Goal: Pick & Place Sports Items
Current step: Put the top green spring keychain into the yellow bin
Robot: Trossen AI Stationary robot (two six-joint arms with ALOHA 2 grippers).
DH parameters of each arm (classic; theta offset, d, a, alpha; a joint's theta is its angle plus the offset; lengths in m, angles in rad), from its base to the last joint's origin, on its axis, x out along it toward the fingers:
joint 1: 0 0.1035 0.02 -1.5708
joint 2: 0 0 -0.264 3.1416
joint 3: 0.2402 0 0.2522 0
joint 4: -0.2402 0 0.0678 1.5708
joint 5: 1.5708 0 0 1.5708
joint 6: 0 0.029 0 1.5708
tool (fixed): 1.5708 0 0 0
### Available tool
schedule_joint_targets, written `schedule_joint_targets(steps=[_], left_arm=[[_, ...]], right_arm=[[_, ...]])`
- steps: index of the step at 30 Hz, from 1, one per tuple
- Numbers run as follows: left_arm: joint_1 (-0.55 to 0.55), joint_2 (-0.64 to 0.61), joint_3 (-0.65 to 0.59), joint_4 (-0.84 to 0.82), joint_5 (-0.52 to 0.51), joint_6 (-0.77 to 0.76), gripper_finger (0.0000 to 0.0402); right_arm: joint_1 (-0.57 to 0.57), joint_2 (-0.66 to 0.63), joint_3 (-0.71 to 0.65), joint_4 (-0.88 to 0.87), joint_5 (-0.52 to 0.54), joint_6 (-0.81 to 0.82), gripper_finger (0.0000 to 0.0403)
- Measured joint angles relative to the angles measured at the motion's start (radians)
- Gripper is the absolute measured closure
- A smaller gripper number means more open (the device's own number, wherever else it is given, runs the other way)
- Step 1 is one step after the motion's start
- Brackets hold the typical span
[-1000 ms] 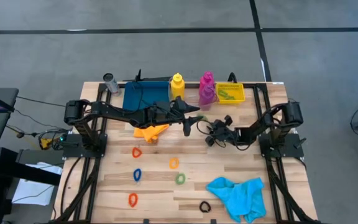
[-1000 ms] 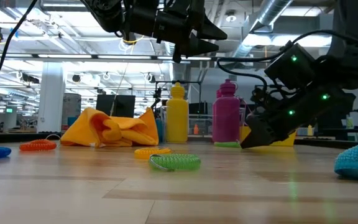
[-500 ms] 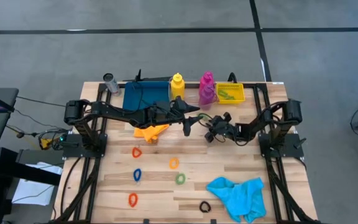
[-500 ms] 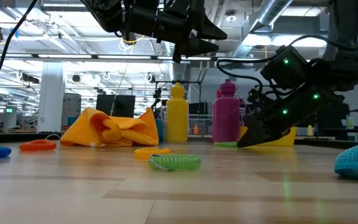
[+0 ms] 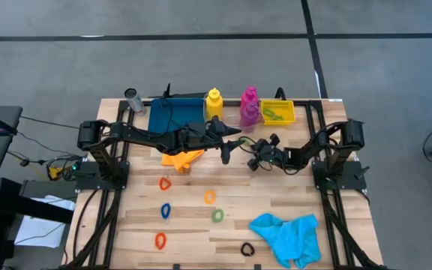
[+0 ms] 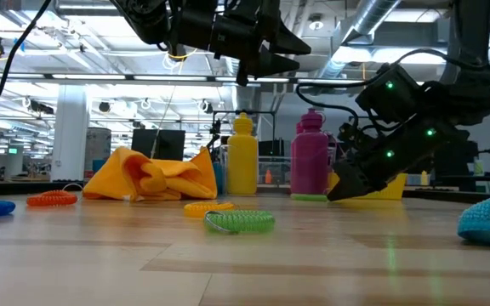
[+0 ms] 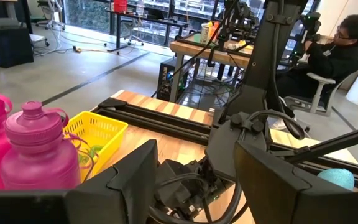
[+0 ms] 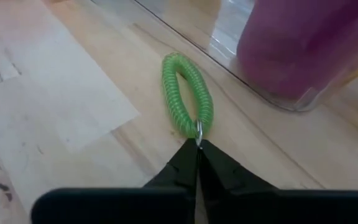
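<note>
the back edge of the table [image 5: 201,225] is crowded: blue tray [image 5: 175,116], yellow bottle [image 5: 214,103], magenta bottle [image 5: 250,105] and yellow bin [image 5: 277,112] stand close in a row. the left gripper [image 5: 226,144] hangs above mid-table with its jaws apart, and the right gripper [image 5: 255,157], jaws together, sits low just in front of the magenta bottle, nipping a green ring [image 8: 187,96]. the front half lies mostly bare, with small rings [image 5: 210,197] scattered on it, an orange cloth [image 5: 181,158] on the left and a cyan cloth [image 5: 287,234] at the front right.
</note>
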Motion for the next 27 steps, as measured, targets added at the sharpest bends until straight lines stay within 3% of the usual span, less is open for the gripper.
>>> schedule_joint_targets(steps=[8,22,27], left_arm=[[0.000,0.000,0.000,-0.025,0.000,0.000,0.0192],[-0.028,0.000,0.000,-0.039,0.000,0.005,0.0192],[-0.028,0.000,0.000,-0.058,0.000,0.000,0.0192]], right_arm=[[0.025,-0.080,0.000,0.007,0.006,-0.033,0.0401],[0.134,-0.468,0.000,-0.164,0.265,-0.083,0.0402],[0.137,-0.580,0.000,-0.180,0.291,-0.116,0.0403]])
